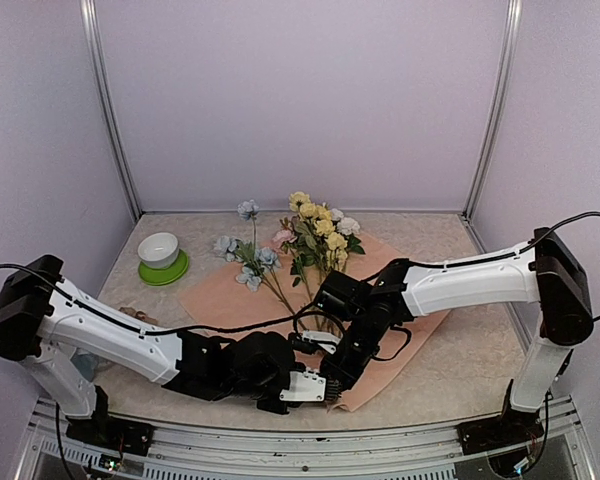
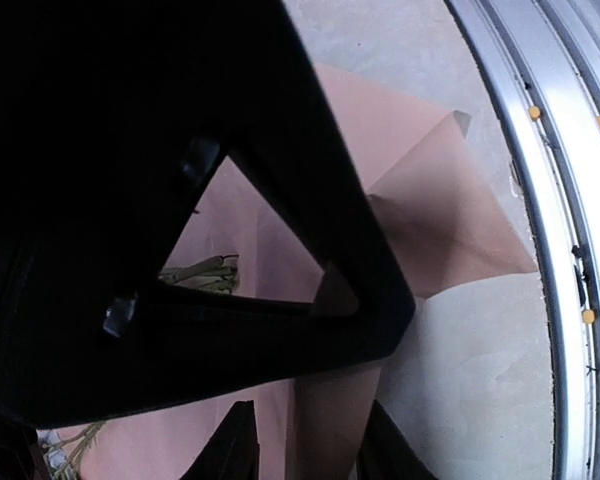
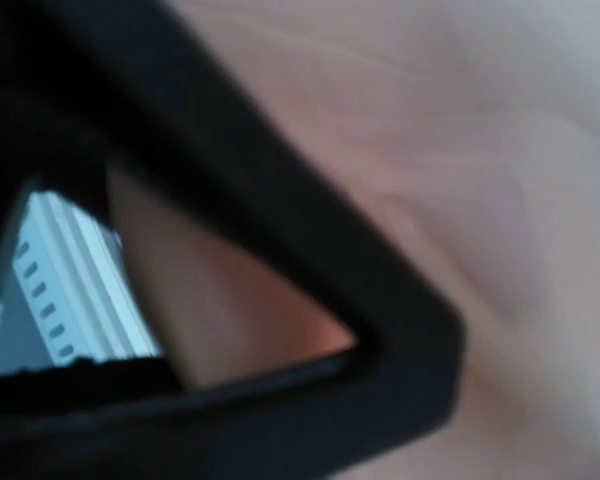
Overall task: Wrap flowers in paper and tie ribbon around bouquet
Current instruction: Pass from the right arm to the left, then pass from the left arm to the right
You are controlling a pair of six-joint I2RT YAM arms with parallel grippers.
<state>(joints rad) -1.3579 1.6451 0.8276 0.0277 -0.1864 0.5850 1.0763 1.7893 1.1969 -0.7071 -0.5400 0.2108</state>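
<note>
A white bowl (image 1: 158, 248) sits on a green saucer (image 1: 166, 272) at the table's (image 1: 430, 235) back left. The artificial flowers (image 1: 310, 240) lie on the beige paper sheet (image 1: 215, 295). The left pincer (image 2: 310, 455) is partly spread astride a paper fold. The right pincer (image 1: 342, 368) is pressed together, low over the paper.

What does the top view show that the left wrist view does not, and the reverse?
Only the top view: the flower heads and a white bowl on a green plate. Only the left wrist view: the cut stem ends. Both: the pink-beige paper lying on the table.
</note>
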